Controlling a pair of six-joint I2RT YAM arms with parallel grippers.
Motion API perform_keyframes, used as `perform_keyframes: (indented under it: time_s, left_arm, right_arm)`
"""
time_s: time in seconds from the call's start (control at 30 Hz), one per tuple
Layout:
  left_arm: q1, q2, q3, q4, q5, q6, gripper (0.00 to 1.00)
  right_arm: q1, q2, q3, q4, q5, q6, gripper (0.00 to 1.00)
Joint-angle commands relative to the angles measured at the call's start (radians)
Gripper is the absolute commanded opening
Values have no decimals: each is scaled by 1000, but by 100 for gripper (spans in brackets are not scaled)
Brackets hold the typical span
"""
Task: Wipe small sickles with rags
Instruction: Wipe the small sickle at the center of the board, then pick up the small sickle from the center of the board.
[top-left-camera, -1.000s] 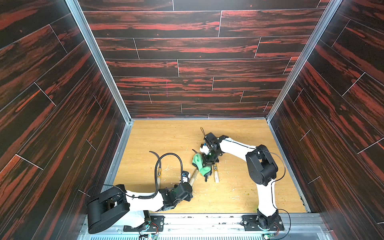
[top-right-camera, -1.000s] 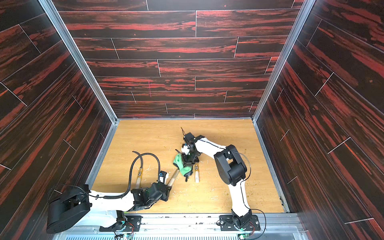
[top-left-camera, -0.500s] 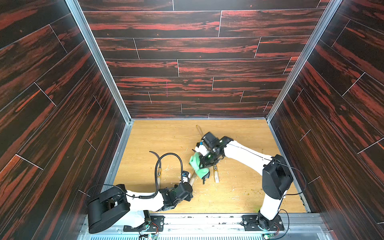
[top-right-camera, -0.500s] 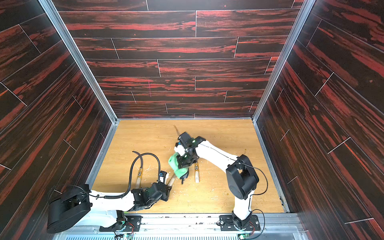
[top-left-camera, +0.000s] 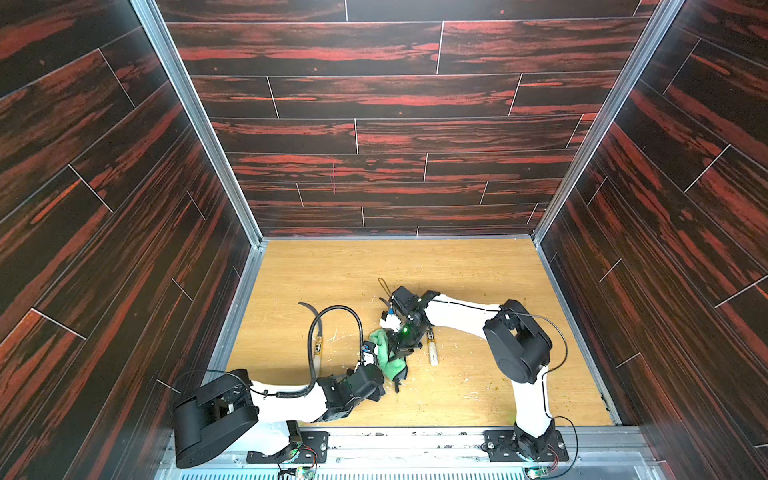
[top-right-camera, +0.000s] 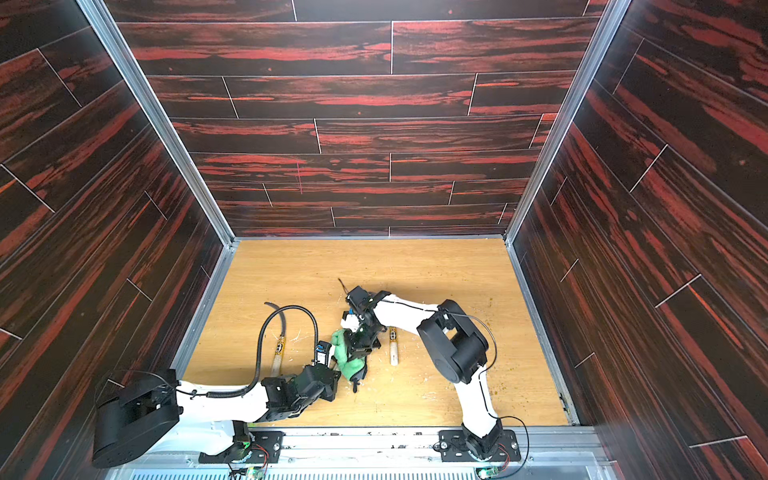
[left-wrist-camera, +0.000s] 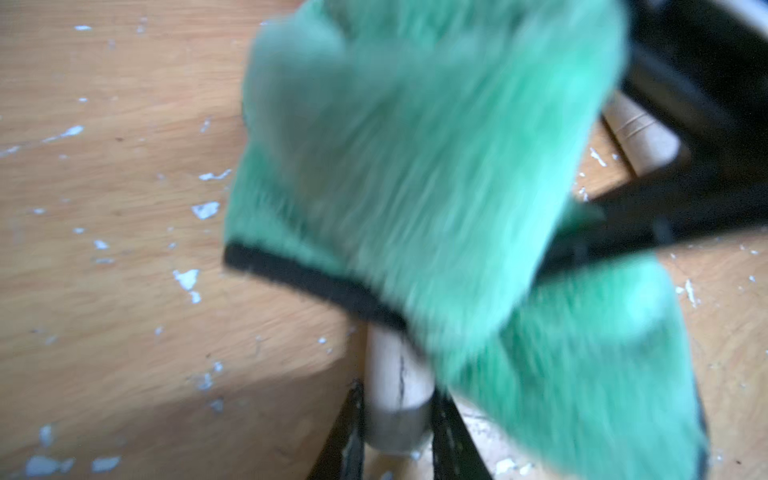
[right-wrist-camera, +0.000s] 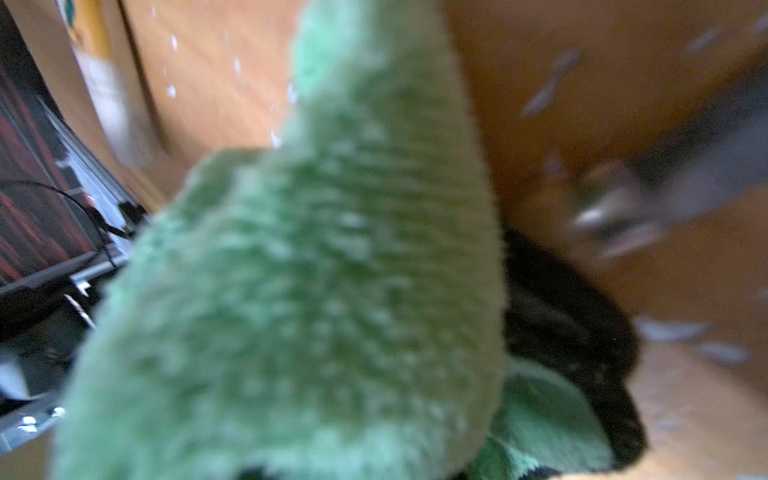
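Observation:
My left gripper (left-wrist-camera: 397, 415) is shut on the pale wooden handle (left-wrist-camera: 395, 386) of one small sickle, low over the table. Its blade is hidden under the green fluffy rag (left-wrist-camera: 415, 166) with black trim. My right gripper (top-left-camera: 401, 347) is shut on that rag (top-left-camera: 388, 359), pressing it over the held sickle just beyond the left gripper (top-left-camera: 369, 360). In the right wrist view the rag (right-wrist-camera: 311, 270) fills the picture and hides the jaws. Both top views show the rag (top-right-camera: 348, 355) bunched between the two grippers.
A second sickle (top-left-camera: 318, 351) with a yellow-black band lies left of the grippers, beside the left arm's cable loop (top-left-camera: 336, 309). A third sickle's handle (top-left-camera: 432, 351) lies right of the rag, its blade under the right arm. Pale flecks dot the wooden table (top-left-camera: 457, 270). Dark walls enclose three sides.
The right gripper has slid the rag along the held sickle toward the left gripper and the table's front. The right arm's elbow has swung. The left arm has stayed still.

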Motion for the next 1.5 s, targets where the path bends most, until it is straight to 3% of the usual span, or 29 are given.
perform_keyframes:
  time_s: [0.0, 0.33, 0.67, 0.83, 0.93, 1.2, 1.3, 1.47]
  left_arm:
    - [-8, -44, -24, -32, 13, -15, 3]
    - [-8, -63, -2, -79, 13, -11, 5]
    - [-8, -54, 65, -184, 12, -8, 26]
    - [-8, -63, 82, -213, 1, -18, 45]
    - [-8, -64, 99, -244, -7, -19, 50]
    - [-3, -38, 163, -294, -53, -6, 55]
    - [23, 21, 186, -267, -14, 1, 56]
    - [67, 149, 222, -214, 51, 6, 47]
  right_arm:
    - [-79, 65, 57, 33, 70, -7, 0]
    - [-125, -12, 212, -53, 48, -95, 0]
    - [-138, -187, 178, -89, 104, -107, 0]
    - [-172, -257, 153, -88, 106, -111, 0]
    - [-187, -289, 141, -93, 106, -120, 0]
    - [-227, -365, 100, -91, 137, -135, 0]
    - [-239, -376, 91, -89, 129, -141, 0]
    - [-247, -378, 79, -87, 126, -147, 0]
